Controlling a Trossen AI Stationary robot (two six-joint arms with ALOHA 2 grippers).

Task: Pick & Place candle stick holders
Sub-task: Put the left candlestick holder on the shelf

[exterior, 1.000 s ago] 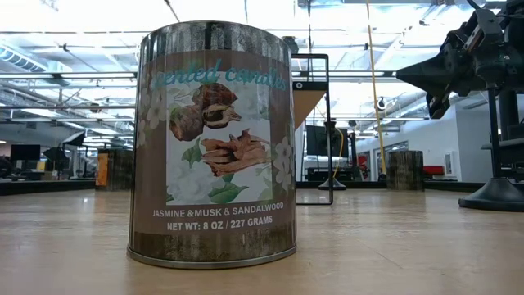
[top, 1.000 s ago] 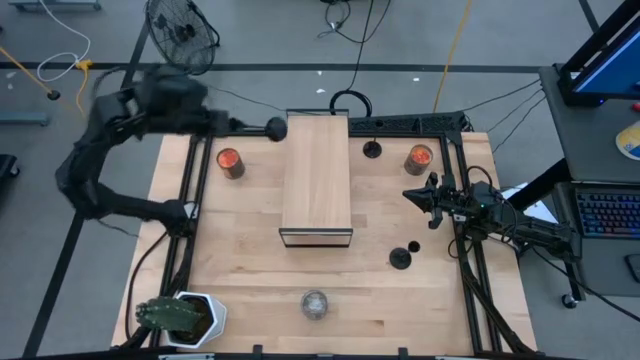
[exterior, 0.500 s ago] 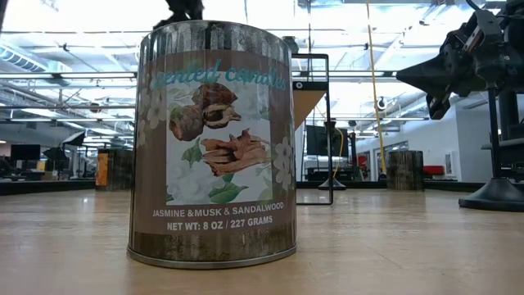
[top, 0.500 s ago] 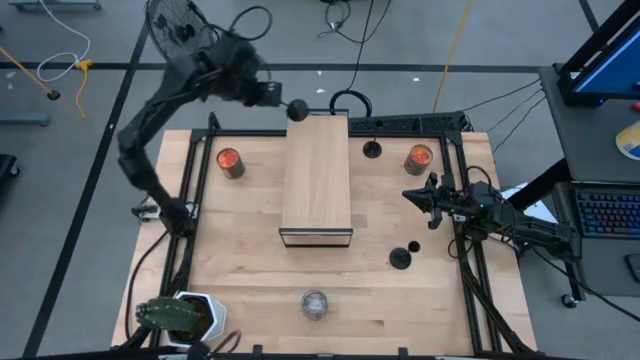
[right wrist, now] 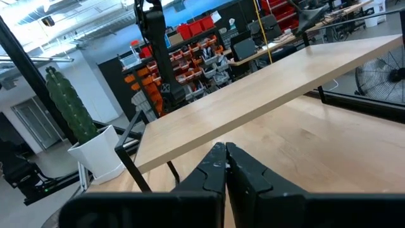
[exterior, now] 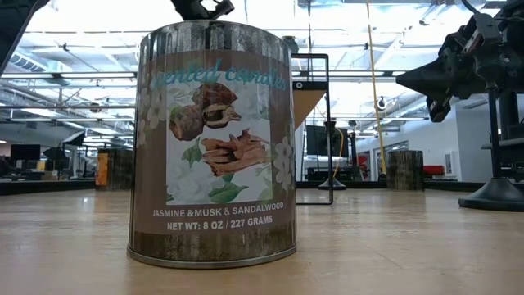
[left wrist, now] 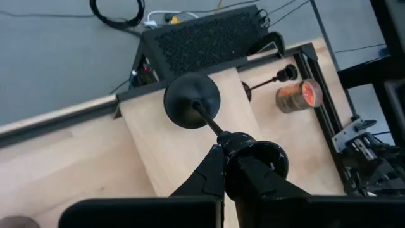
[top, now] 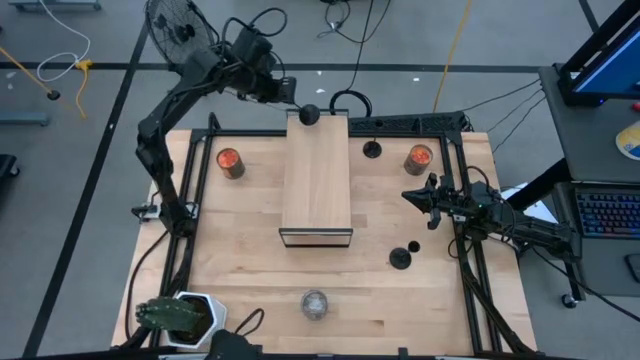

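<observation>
- Silvery candle tin near front edge of worktop (top: 250, 280).
- Two black holders (top: 401, 258) on worktop, right of wooden riser (top: 316, 175).
- Right claw (top: 412, 197) pressed together, hovering nearby.
- Left claw (top: 291, 97) pinching third holder (top: 310, 114) over riser's far end.

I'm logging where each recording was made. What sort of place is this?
Most likely an industrial lab or workshop: shelving with red parts bins, open ceilings with strip lights, and cables trailing over a grey floor beside a floor fan.
</observation>
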